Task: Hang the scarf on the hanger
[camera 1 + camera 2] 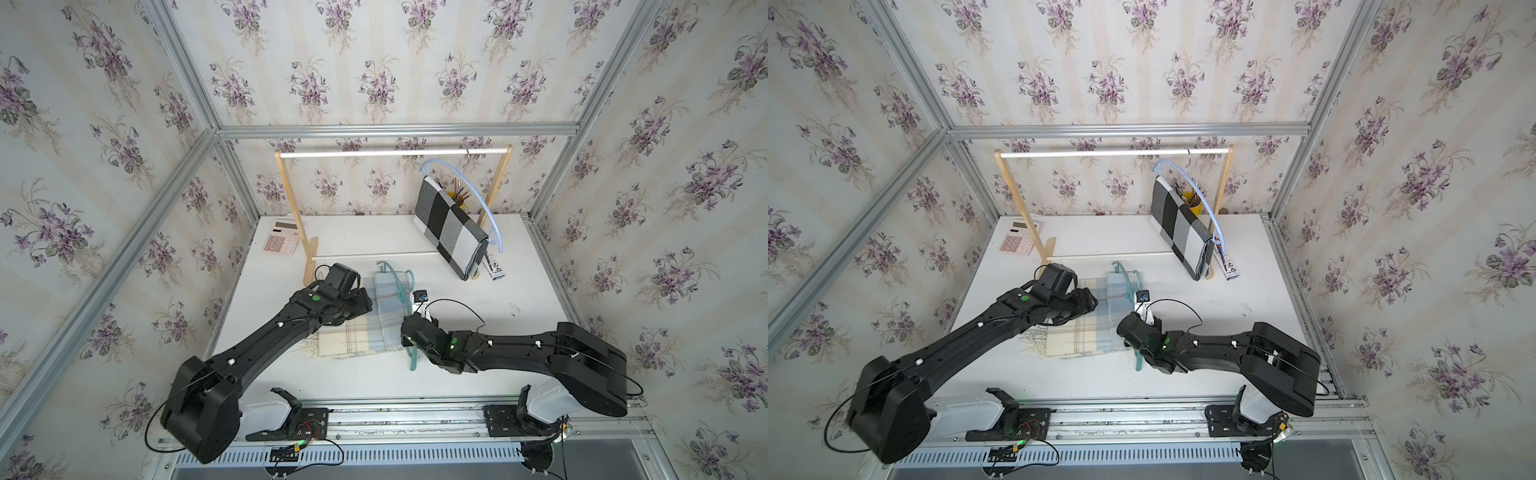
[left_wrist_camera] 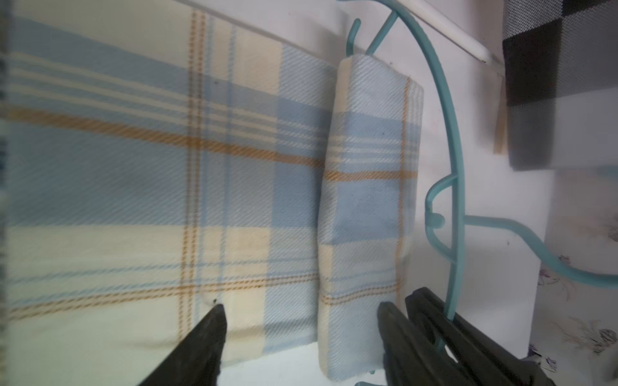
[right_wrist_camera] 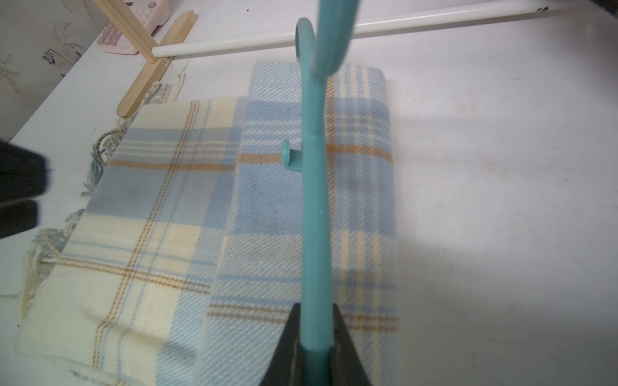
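Observation:
The scarf [image 1: 353, 336] [image 1: 1077, 336], a blue and cream plaid, lies flat on the white table. A narrow flap of the scarf [image 2: 364, 200] [image 3: 277, 207] is folded over the straight bar of the teal plastic hanger [image 1: 409, 282] [image 2: 453, 133]. My right gripper [image 1: 409, 332] [image 3: 316, 309] is shut on the hanger [image 3: 314, 217] near one end of its curved arm. My left gripper [image 1: 365, 301] [image 2: 301, 305] hovers open well above the middle of the scarf. Its fingers are clear of the flap and hold nothing.
A wooden rack [image 1: 291, 195] with white rods stands at the back. On it hangs a pale blue hanger [image 1: 478, 195] carrying a black and white checked cloth [image 1: 451, 228]. A pink calculator [image 1: 282, 241], a yellow pencil cup [image 1: 1194, 203] and a small box [image 1: 496, 268] sit around it.

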